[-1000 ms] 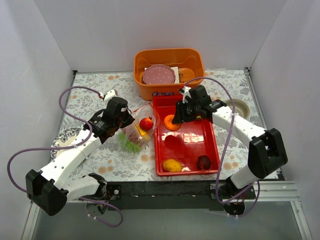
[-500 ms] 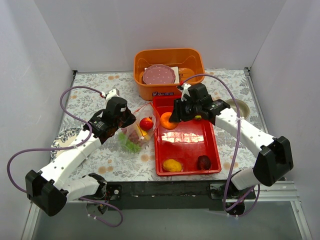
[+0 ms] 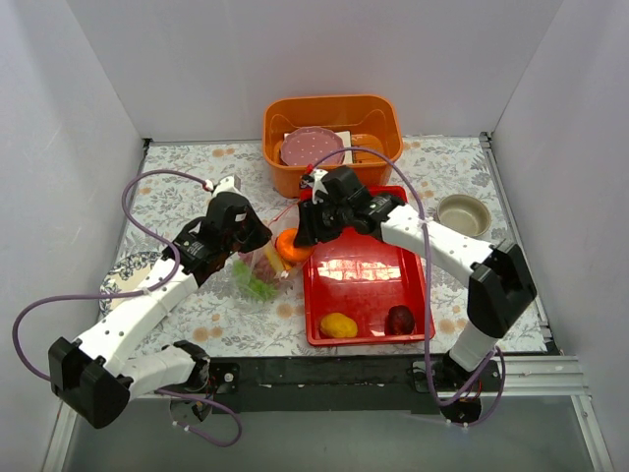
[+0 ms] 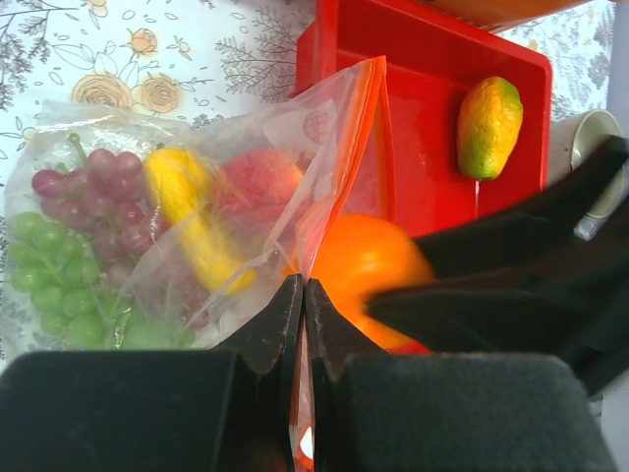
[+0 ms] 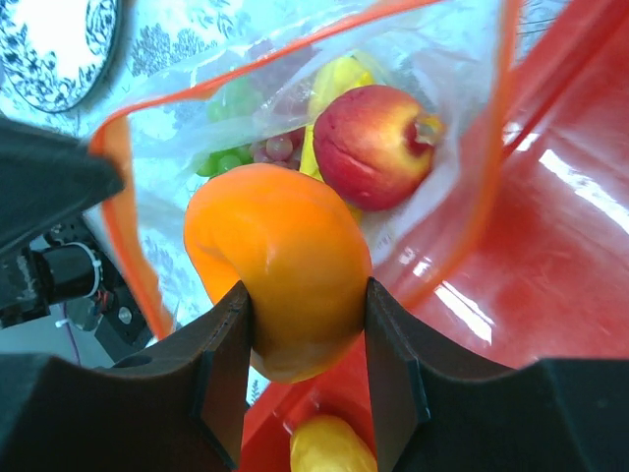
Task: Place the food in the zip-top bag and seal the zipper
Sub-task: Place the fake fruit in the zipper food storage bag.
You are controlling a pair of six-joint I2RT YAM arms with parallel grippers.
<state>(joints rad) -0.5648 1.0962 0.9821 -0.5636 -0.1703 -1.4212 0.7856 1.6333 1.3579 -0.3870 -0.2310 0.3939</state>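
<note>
hovering at the mouth of the zip-top bag (image 4: 246,167), the right gripper (image 5: 307,295) clamps the orange (image 5: 280,251) while the left gripper (image 4: 303,295) pinches the bag's zipper (image 4: 379,108) edge; loading step in hand, next likely pushing deeper, then releasing.

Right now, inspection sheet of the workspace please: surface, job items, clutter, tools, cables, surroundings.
Surface: floral cloth.
Job's things: bag open with grapes, yellow piece, red fruit inside; orange at its mouth; mango and dark-red fruit on red tray.
Clutter: orange bin holding pink plate; patterned plate; bowl.
Tools: left tool shut on bag edge; right tool shut on orange.
Cables: purple cables looping off both arms.
Surroundings: white walls.
</note>
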